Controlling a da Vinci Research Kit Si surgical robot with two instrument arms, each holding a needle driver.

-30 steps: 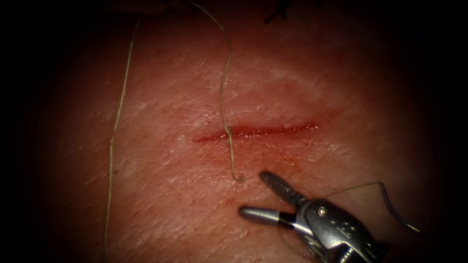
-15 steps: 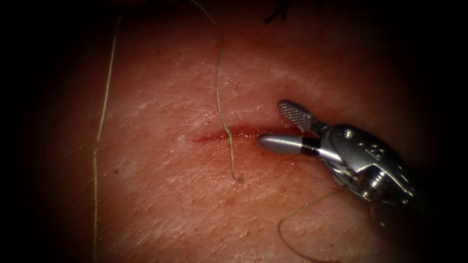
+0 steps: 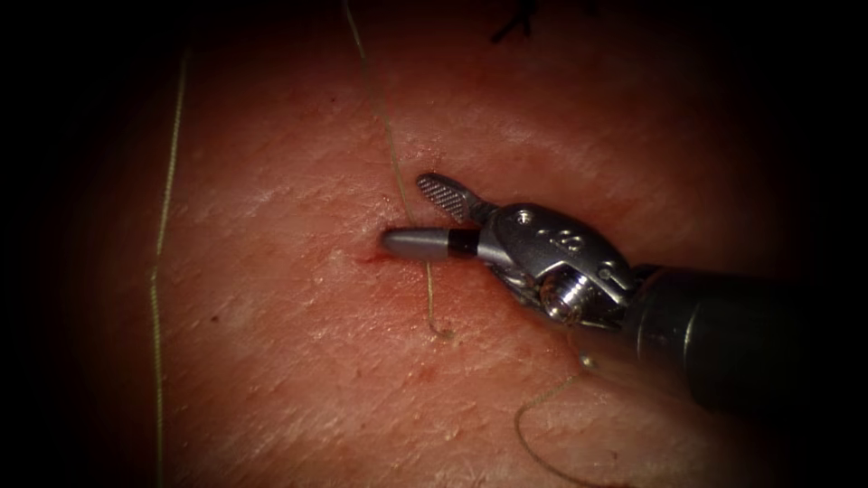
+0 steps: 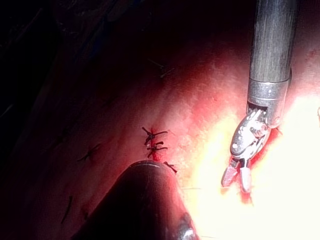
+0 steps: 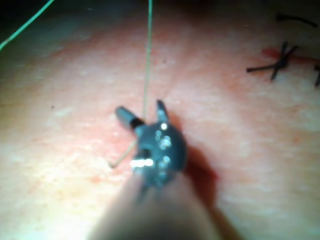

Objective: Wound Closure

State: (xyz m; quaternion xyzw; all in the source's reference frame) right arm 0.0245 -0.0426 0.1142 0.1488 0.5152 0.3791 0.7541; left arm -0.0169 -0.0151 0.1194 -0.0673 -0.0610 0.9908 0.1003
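The right tool point(image 3: 405, 211) reaches in from the right and lies along the cut point(image 3: 372, 257), covering most of it. Its jaws are open, one on each side of the thread point(image 3: 391, 154), and hold nothing. That pale strand comes down from the top, passes between the jaws and enters the tissue point(image 3: 298, 361) just below the cut, at a small hook-shaped bend point(image 3: 441, 333). The right wrist view shows the same tool point(image 5: 140, 107) open around the green-looking thread point(image 5: 148, 60). In the left wrist view the right tool point(image 4: 236, 184) points down at the bright tissue.
A second long strand point(image 3: 158, 262) runs down the far left of the tissue. A loose thread loop point(image 3: 524, 425) lies below the tool's shaft. Dark knotted stitches point(image 3: 511, 27) sit at the top edge, and the same stitches point(image 4: 155, 142) point(image 5: 277, 62) appear in both wrist views.
The right tool has moved from below the cut up and to the left, onto the cut, staying open, and now straddles the thread. The far-left strand has drifted leftwards.
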